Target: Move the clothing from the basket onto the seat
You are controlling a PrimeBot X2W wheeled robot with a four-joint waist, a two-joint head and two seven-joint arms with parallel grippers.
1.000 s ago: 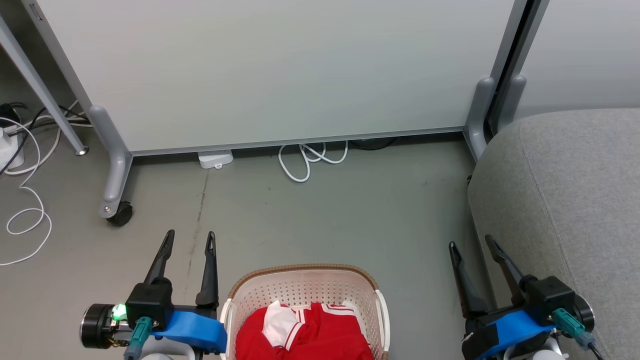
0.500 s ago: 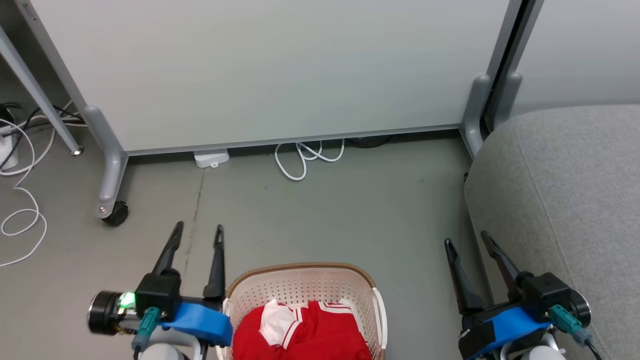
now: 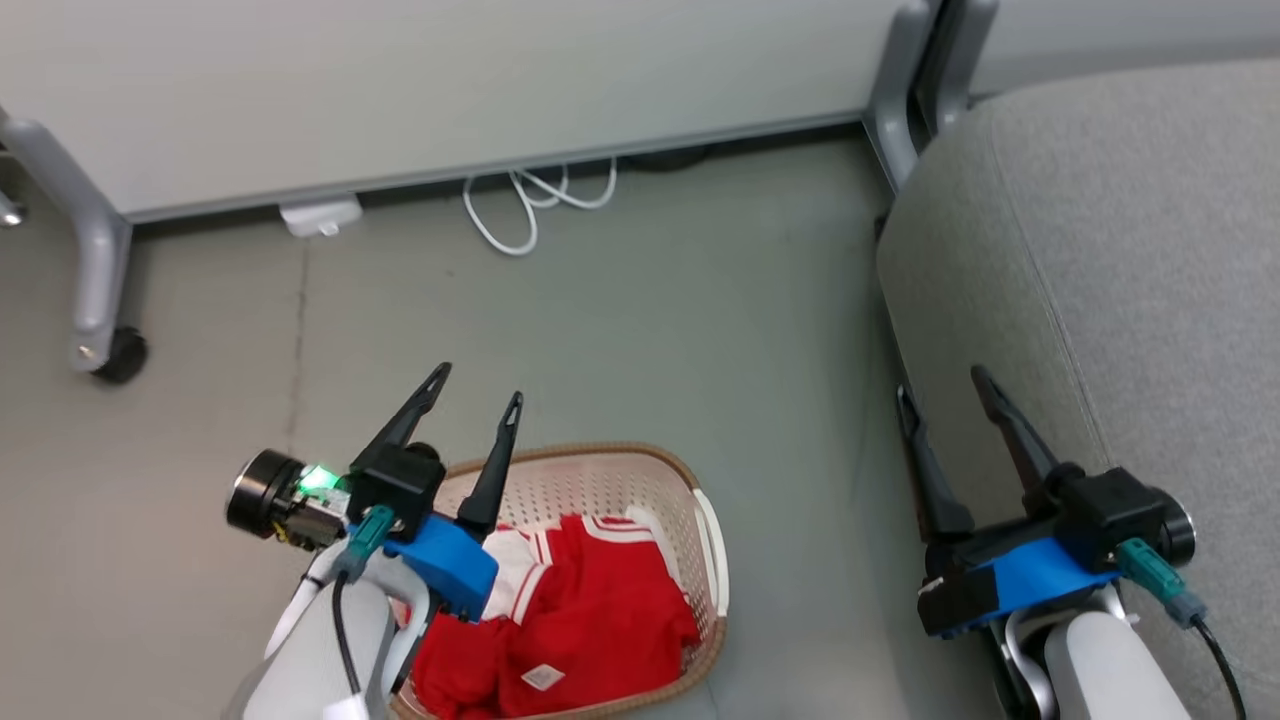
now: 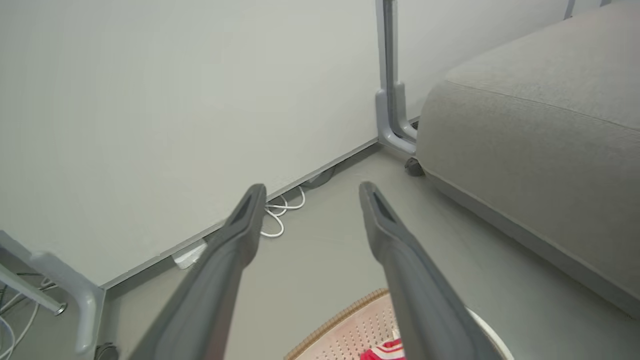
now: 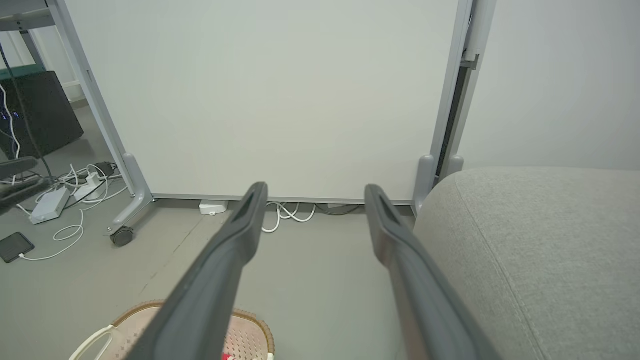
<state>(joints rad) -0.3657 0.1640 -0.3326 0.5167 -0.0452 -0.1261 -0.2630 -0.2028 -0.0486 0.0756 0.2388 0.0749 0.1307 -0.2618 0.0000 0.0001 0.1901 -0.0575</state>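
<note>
Red clothing (image 3: 580,620) with white stripes and a white tag lies bunched in the cream perforated basket (image 3: 690,500) on the floor, low in the head view. My left gripper (image 3: 476,383) hovers open over the basket's far left rim, nothing between its fingers. The left wrist view catches the basket's rim (image 4: 340,320) and a scrap of red clothing (image 4: 385,351) at the bottom. My right gripper (image 3: 941,387) stands open beside the front edge of the grey seat (image 3: 1130,260), empty. The seat (image 5: 540,250) fills the right of the right wrist view, and the basket (image 5: 250,335) shows at its bottom left.
A pale partition panel (image 3: 400,80) on grey wheeled legs (image 3: 95,300) stands behind the bare floor. A coiled white cable (image 3: 530,200) and a small white box (image 3: 320,215) lie at its base. More cables and a power strip (image 5: 50,205) lie far left.
The head camera has tilted down and turned, so the whole scene shifted up and left. My left gripper has lowered and moved right, over the basket's rim. Both grippers stay open.
</note>
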